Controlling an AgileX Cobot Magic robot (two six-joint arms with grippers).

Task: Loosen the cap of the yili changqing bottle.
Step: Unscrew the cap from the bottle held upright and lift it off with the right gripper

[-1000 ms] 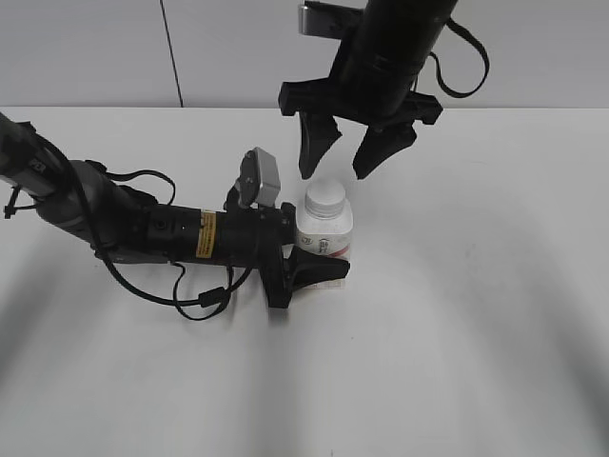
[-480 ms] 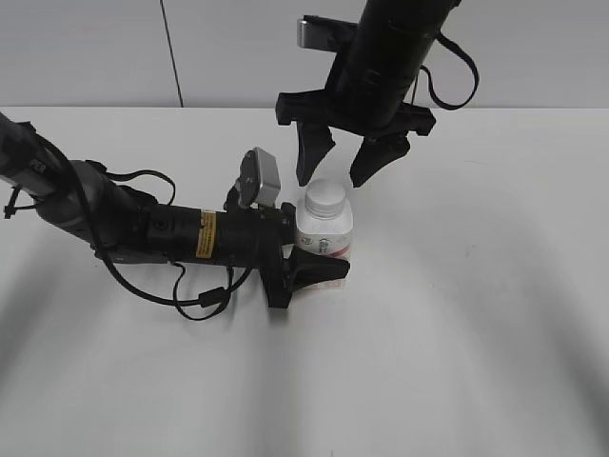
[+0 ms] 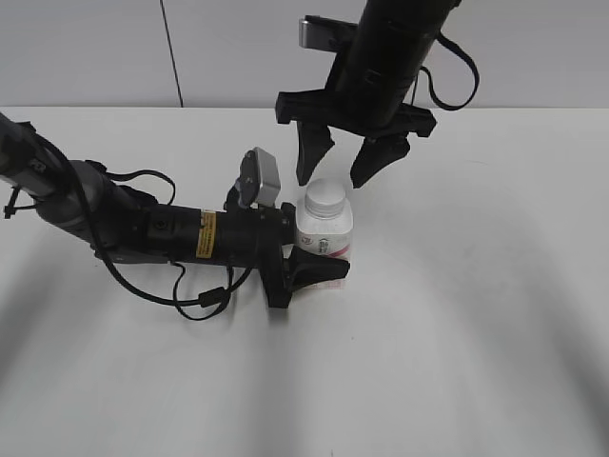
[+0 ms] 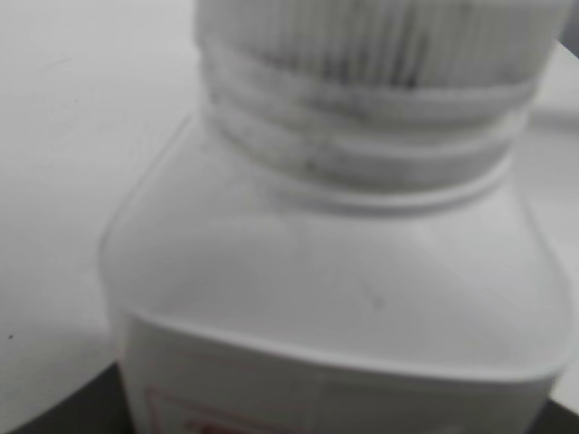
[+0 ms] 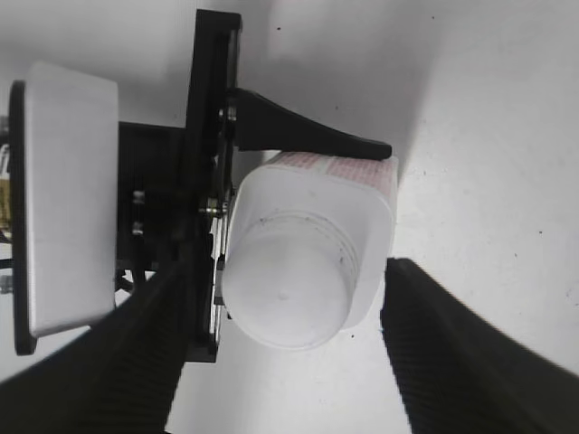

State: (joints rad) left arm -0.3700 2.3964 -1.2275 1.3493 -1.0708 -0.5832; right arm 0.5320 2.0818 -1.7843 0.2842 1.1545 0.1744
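The yili changqing bottle (image 3: 324, 236) stands upright near the middle of the white desk (image 3: 476, 314), its red-pink label facing the lower right of the exterior view. The cap (image 3: 325, 196) is seated on the neck; the left wrist view shows its ribbed side directly above the neck threads, with no visible gap. The left gripper (image 3: 306, 255) lies low along the desk, reaching in from the left, and is closed on the body of the bottle: one dark finger (image 3: 319, 270) runs along the labelled side, and the right wrist view shows the other finger (image 5: 308, 134) pressed flat against the label edge while the bottle sits against the gripper's base plate. The opposite finger is hidden behind the bottle in the exterior view. The right gripper (image 3: 343, 160) hangs from above, pointing down, its jaws spread wide and standing just above and to either side of the cap without touching it. In the right wrist view the two fingers (image 5: 457, 353) flank the bottle at the lower left and lower right, clear of the cap (image 5: 289, 289), which is centred between them. A grey camera housing (image 3: 259, 178) sits on the left wrist just beside the bottle
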